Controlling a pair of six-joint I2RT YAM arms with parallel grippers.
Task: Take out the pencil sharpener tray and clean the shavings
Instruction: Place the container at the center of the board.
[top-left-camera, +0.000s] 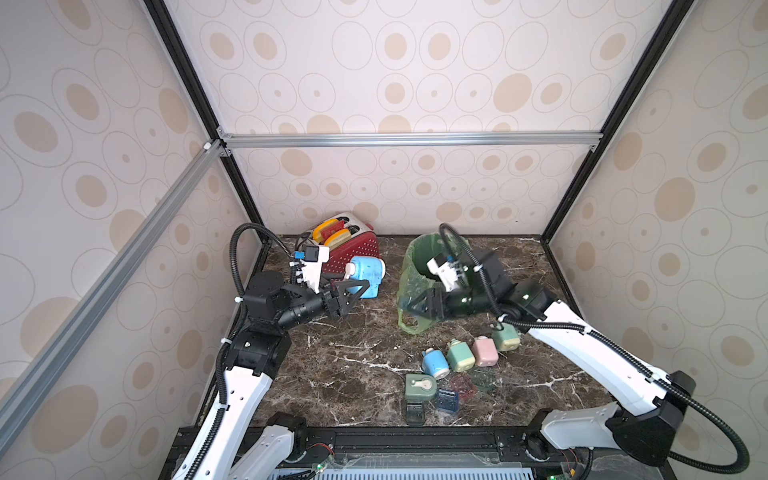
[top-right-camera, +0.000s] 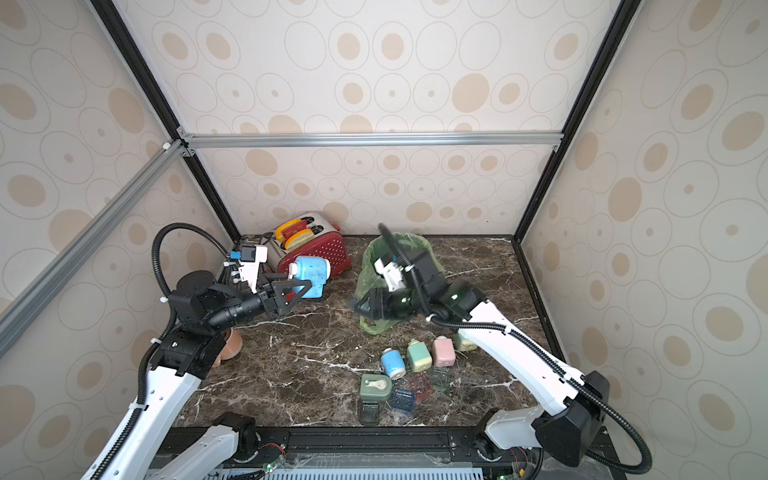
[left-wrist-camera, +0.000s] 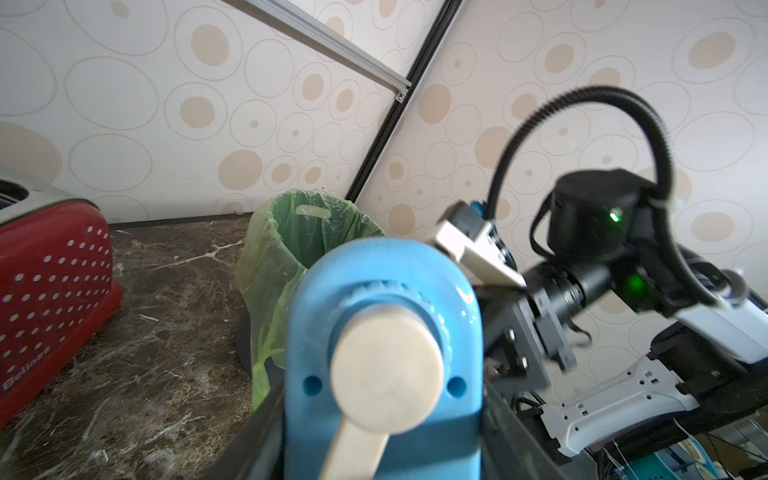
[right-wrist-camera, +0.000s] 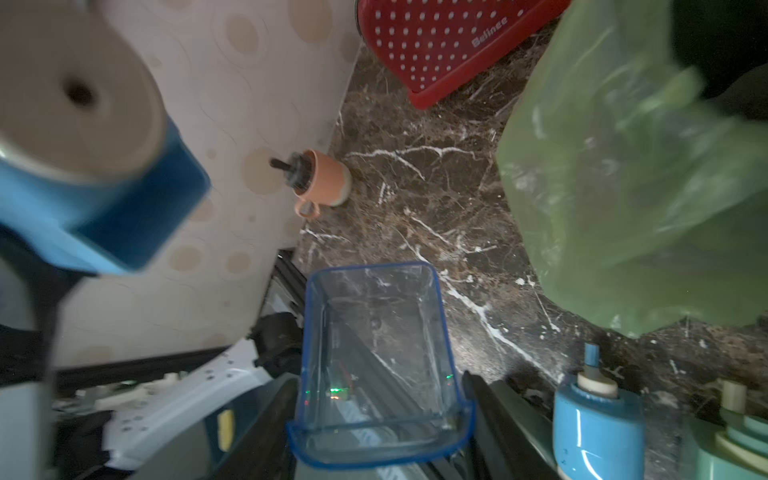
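Mid-frame, our left gripper (top-left-camera: 353, 291) clamps the blue sharpener (top-left-camera: 368, 272); right of it, our right gripper (top-left-camera: 411, 308) pinches the clear tray (right-wrist-camera: 378, 353).

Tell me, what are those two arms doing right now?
Left jaws shut on blue sharpener. Right jaws shut on clear tray, looks empty, beside bagged bin. Nothing in the way.

A red toaster (top-left-camera: 358, 249) sits just past my left gripper (top-left-camera: 359, 288). An orange cup (top-right-camera: 232, 345) stands well in front of it, by the wall (top-right-camera: 83, 353).
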